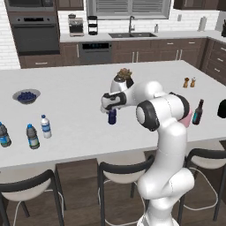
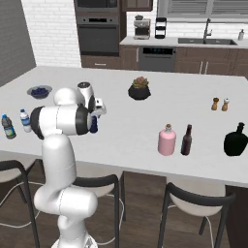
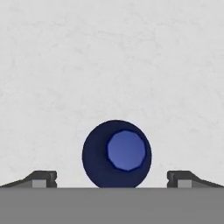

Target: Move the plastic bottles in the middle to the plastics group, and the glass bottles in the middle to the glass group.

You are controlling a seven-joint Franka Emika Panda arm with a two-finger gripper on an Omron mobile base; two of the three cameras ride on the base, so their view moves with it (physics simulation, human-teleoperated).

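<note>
The navy bottle [image 3: 116,154] stands on the counter [image 3: 109,57], between the pincer's [image 3: 111,178] fingertips.

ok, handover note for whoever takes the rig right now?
Claw: open, straight above the navy bottle, fingers either side, nothing held.
Navy bottle stands mid-counter, not yet lifted.
White-capped clear bottle stands beside the blue-capped plastics group, so it looks done.
Pink glass bottle stands right next to the dark brown bottle, so it looks done.
Left: close on the navy bottle and carry it to the plastics group at the counter's left end.
</note>
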